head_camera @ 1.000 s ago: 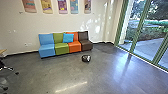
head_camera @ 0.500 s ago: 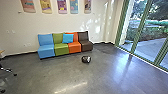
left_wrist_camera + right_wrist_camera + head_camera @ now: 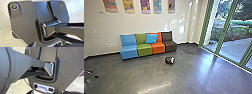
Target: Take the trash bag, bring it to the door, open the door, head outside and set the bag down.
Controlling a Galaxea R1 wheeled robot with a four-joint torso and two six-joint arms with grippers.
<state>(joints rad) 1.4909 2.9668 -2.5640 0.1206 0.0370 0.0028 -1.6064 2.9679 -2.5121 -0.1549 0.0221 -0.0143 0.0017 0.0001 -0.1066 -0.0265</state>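
A small dark bag [image 3: 169,60] with a whitish patch lies on the grey floor in the head view, a short way in front of the row of coloured seats. Tall glass door panels [image 3: 234,35] in green frames stand on the right, with daylight behind them. How either gripper stands, I cannot tell from the wrist views.
Blue, green, orange and brown seats [image 3: 144,50] line the far wall, a light blue cushion [image 3: 151,38] on them. Part of a wheeled chair base [image 3: 91,73] shows at the left edge. Outside the glass are paving [image 3: 234,51] and greenery.
The head camera has moved a little: the seats and bag show slightly nearer, and the chair base has slid farther toward the left edge.
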